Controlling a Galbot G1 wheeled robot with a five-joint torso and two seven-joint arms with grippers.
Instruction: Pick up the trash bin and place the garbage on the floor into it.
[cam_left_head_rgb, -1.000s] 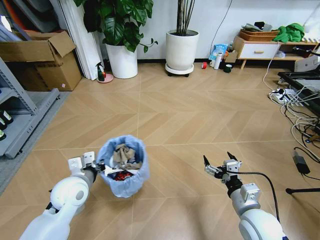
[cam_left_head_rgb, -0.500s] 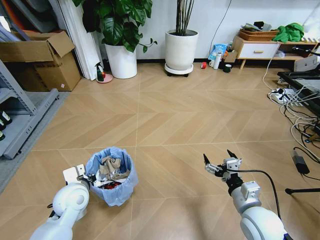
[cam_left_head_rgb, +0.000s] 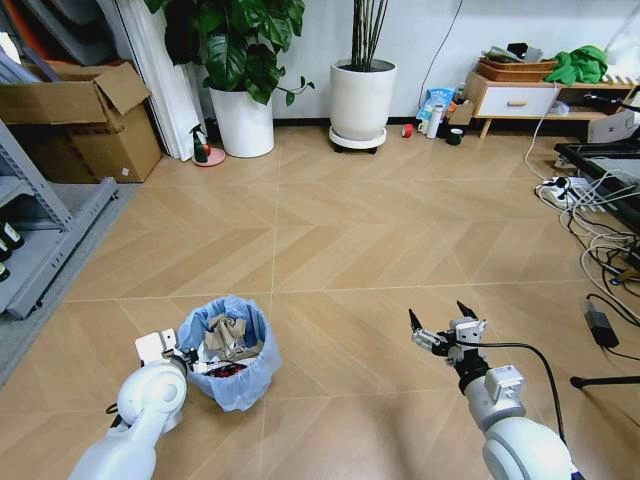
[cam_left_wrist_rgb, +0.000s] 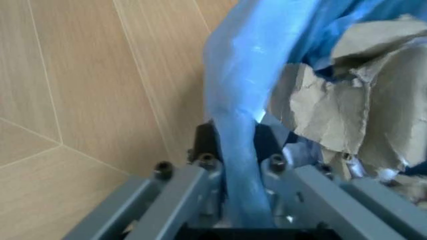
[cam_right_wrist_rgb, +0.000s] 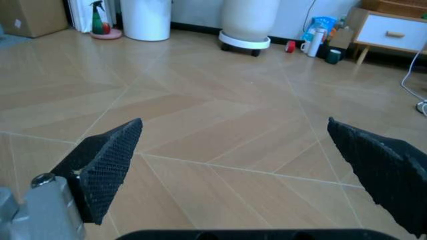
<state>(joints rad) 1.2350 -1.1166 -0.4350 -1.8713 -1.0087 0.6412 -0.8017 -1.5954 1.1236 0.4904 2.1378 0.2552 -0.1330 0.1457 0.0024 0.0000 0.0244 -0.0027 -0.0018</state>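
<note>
The trash bin (cam_left_head_rgb: 228, 355), small and round with a crinkly light-blue bag over its rim, sits low at the left of the herringbone wood floor (cam_left_head_rgb: 350, 240). Garbage (cam_left_head_rgb: 224, 338) fills it: crumpled brownish paper with a red piece underneath. My left gripper (cam_left_head_rgb: 183, 355) is shut on the bin's near-left rim; the left wrist view shows its fingers (cam_left_wrist_rgb: 203, 150) clamped either side of the blue bag rim (cam_left_wrist_rgb: 240, 145), with brown paper (cam_left_wrist_rgb: 347, 120) inside. My right gripper (cam_left_head_rgb: 442, 325) hangs open over bare floor at the right, its fingertips (cam_right_wrist_rgb: 110, 155) spread wide with nothing between them.
Two large white plant pots (cam_left_head_rgb: 245, 120) (cam_left_head_rgb: 362, 100) stand at the back wall. Cardboard boxes (cam_left_head_rgb: 85, 120) and a grey metal shelf (cam_left_head_rgb: 40, 220) are at the left. A low cabinet (cam_left_head_rgb: 515, 100) with bottles and mugs beside it, plus cables (cam_left_head_rgb: 600, 220), lie at the right.
The bin with my left gripper on it came down and to the left from one second ago, then shifted slightly right. The right gripper stayed almost still.
</note>
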